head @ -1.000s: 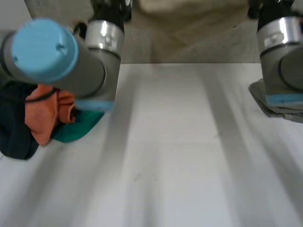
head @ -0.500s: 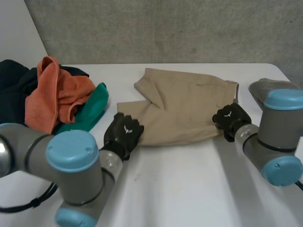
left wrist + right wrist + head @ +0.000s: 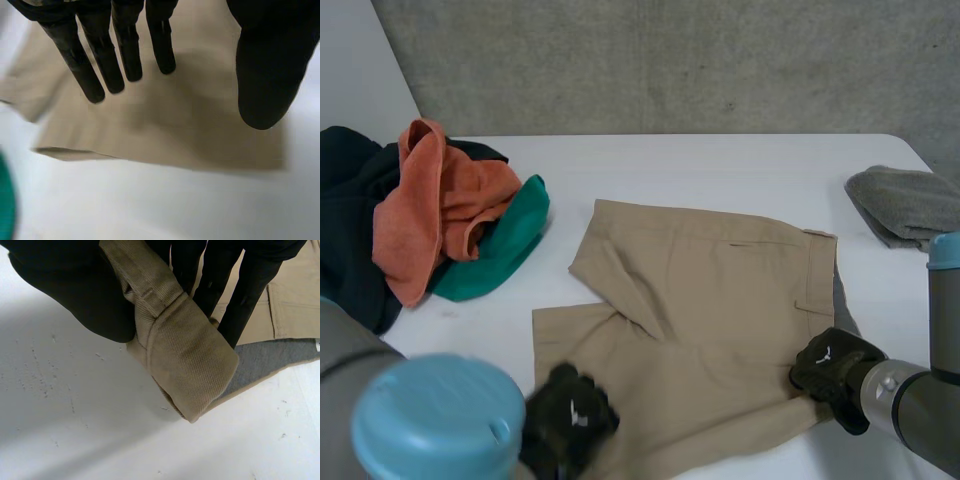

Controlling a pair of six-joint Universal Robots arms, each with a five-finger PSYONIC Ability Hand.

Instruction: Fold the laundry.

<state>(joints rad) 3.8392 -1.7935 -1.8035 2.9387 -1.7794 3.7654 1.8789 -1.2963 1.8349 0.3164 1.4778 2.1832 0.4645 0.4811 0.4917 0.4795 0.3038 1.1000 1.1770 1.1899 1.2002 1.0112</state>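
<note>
Grey arms (image 3: 920,405), lt-blue caps (image 3: 435,420), black hands (image 3: 840,372) w/ white mark (image 3: 821,354).

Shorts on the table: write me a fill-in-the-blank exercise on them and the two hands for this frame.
1. The right hand pinches a fold of the tan shorts between its fingers and its ___.
2. The left hand is over the shorts with its fingers ___, not curled.
3. The lone cloth at the right edge of the table is ___ in colour.
Missing words: thumb; straight; grey.
</note>
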